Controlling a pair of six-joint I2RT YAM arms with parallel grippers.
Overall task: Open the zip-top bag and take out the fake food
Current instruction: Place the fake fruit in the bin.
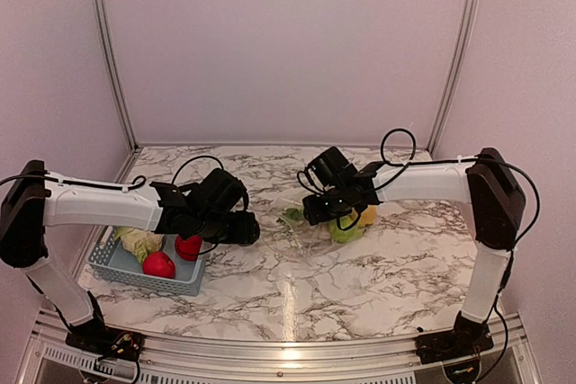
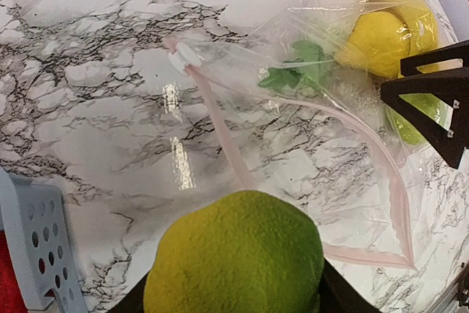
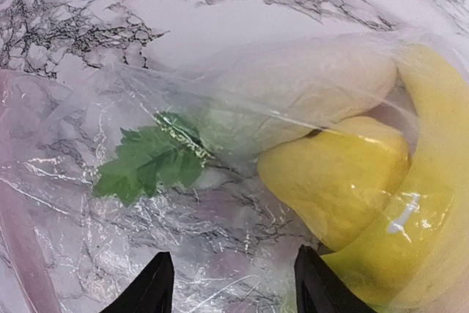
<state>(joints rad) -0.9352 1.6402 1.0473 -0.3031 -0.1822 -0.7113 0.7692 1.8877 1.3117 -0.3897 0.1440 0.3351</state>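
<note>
Basket (image 1: 108, 269) at the far left of the marble table (image 1: 360, 285): light blue, holding a cabbage (image 1: 138, 242) and two red apples (image 1: 159, 264).

Just right of the basket, your left gripper (image 2: 236, 291) is clamped on a yellow-green pear (image 2: 234, 254). In the left wrist view the pear fills the gap between the fingers. It sits above bare marble, outside the bag.

At table centre the zip-top bag (image 2: 330, 181) lies flat. Its pink zip strip is parted into a wide loop, with the white slider (image 2: 187, 53) at the mouth's far-left end.

Inside the bag, bunched toward the right end:
- a green leaf (image 3: 150, 163)
- a pale whitish piece (image 3: 293, 97)
- a lemon (image 3: 337, 181)
- a banana (image 3: 432, 181)
- a second green fruit (image 2: 414, 119)

Your right gripper (image 3: 233, 258) is over that filled end. Its fingers (image 3: 152, 291) are spread apart, gripping nothing, with crinkled plastic showing between them. You cannot tell from these views whether the tips press on the plastic.
</note>
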